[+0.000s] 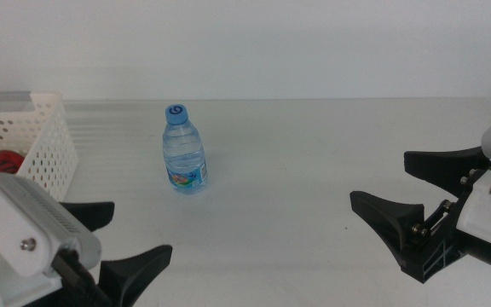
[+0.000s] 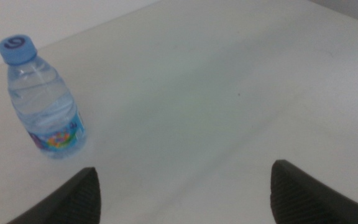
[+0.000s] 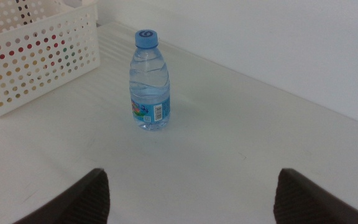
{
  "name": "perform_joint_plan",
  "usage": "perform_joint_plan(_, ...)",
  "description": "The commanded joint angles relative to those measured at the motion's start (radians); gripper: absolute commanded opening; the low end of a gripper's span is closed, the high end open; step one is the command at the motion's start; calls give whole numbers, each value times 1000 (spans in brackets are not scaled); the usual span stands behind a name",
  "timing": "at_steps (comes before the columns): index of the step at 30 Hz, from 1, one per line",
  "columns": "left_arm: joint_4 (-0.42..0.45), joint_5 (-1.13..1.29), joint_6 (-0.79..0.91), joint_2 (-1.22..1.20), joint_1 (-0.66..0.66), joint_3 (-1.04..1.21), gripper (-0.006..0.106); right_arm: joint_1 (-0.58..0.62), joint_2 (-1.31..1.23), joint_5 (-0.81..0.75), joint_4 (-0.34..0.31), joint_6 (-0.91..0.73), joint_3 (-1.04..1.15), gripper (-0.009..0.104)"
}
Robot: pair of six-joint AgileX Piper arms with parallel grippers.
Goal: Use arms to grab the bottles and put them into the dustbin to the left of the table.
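Beside the dustbin [image 1: 37,136], water bottle [image 1: 183,149] stands unobstructed.

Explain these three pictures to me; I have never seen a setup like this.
Two robot arms work at a white table. The wide picture looks down from above; the other two come from cameras on each arm's wrist. The left hand sits at the lower left, the right hand at the right; both are open and hold nothing. A small water bottle with a blue cap stands upright between them. At the left edge is a white perforated dustbin with something red inside it. The task is putting bottles into that bin.
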Motion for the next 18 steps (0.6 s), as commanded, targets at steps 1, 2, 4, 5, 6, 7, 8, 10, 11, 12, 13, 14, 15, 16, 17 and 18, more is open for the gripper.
perform_joint_plan(1,-4,-119,-10,-4,-1,-28,90,-4,-11,-63,-7,-13,-23,75)
perform_joint_plan(2,-4,-136,-10,-4,-1,-28,90,-4,-11,-63,-7,-13,-23,75)
perform_joint_plan(4,-4,-156,-10,-4,-1,-28,90,-4,-11,-63,-7,-13,-23,75)
perform_joint_plan(5,-4,-155,-10,-4,-1,-28,90,-4,-11,-63,-7,-13,-23,75)
perform_joint_plan(6,-4,-150,-14,-4,-1,-28,90,-4,-11,-63,-7,-13,-23,75)
perform_joint_plan(7,-4,-150,-17,-4,-1,-28,90,-4,-11,-63,-7,-13,-23,75)
perform_joint_plan(8,-4,-158,-20,-4,-1,-28,90,-4,-11,-63,-7,-13,-23,75)
perform_joint_plan(10,-5,-175,-42,-2,-1,-28,90,-4,-11,-63,-7,-13,-23,75)
perform_joint_plan(11,-5,-176,-62,7,0,-30,90,-4,-11,-63,-7,-13,-23,75)
perform_joint_plan(12,-5,-181,-80,19,3,-31,90,-4,-11,-63,-7,-13,-23,75)
perform_joint_plan(13,-5,-189,-93,29,11,-32,90,-4,-11,-63,-7,-13,-23,75)
perform_joint_plan(14,-4,-200,-103,46,25,-32,90,-4,-11,-63,-7,-13,-23,75)
perform_joint_plan(15,-4,-210,-104,64,41,-35,90,-4,-11,-63,-7,-13,-23,75)
perform_joint_plan(16,-4,-220,-104,77,57,-38,90,-4,-11,-63,-7,-13,-23,75)
perform_joint_plan(17,-4,-229,-104,93,71,-44,90,-4,-11,-63,-7,-13,-23,75)
perform_joint_plan(18,-4,-238,-104,109,85,-52,90,-4,-11,-63,-7,-13,-23,75)
